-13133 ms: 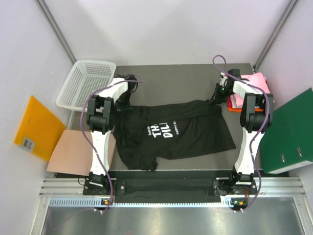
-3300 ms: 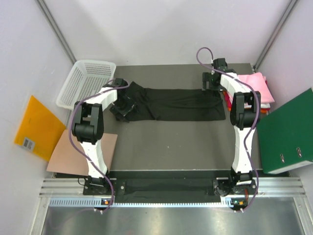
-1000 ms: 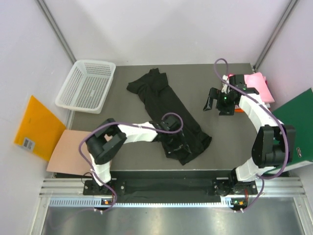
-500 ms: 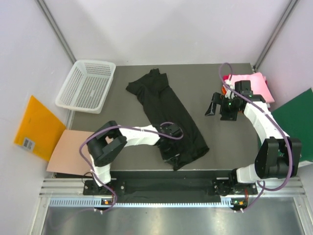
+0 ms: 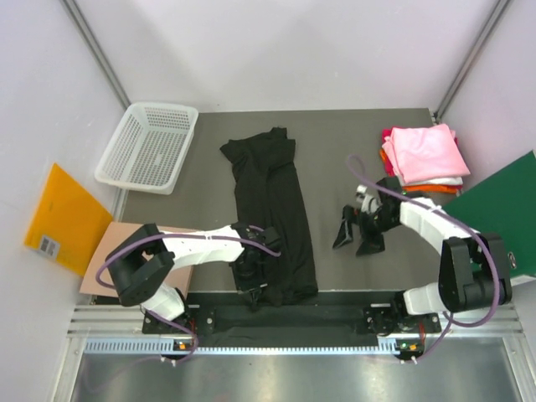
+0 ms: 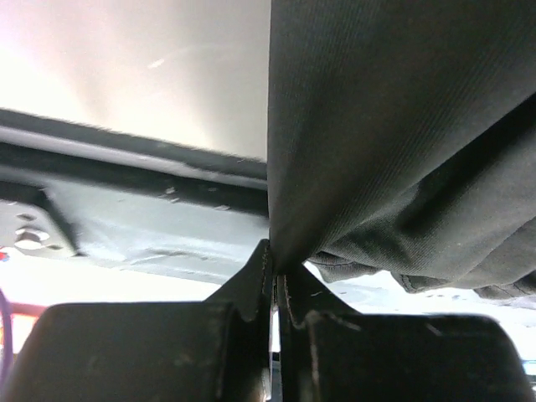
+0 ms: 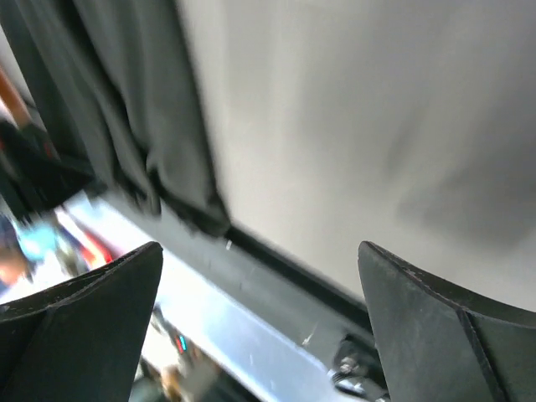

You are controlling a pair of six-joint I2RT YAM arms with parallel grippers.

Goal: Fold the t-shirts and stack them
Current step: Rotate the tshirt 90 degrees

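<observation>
A black t-shirt point(image 5: 272, 209), folded into a long strip, runs from the back of the table to its near edge. My left gripper point(image 5: 255, 287) is shut on the shirt's near end. In the left wrist view the jaws point(image 6: 275, 270) pinch a fold of the black cloth point(image 6: 394, 126), which hangs above them. My right gripper point(image 5: 355, 234) hovers open to the right of the shirt, holding nothing. Its wrist view shows wide-apart fingers point(image 7: 79, 314) over bare table, with the black shirt point(image 7: 109, 109) at upper left. A stack of folded t-shirts, pink point(image 5: 423, 151) on top, sits at the back right.
A white mesh basket point(image 5: 146, 146) stands at the back left. A green folder point(image 5: 502, 222) lies off the right side. An orange envelope point(image 5: 63, 218) and a brown sheet point(image 5: 117, 255) lie at the left. The metal rail point(image 5: 335, 322) runs along the near edge.
My left gripper has shut on the shirt's near end and pulled it toward the near edge, swinging the strip straight. My right gripper has moved from beside the stack toward the table's middle.
</observation>
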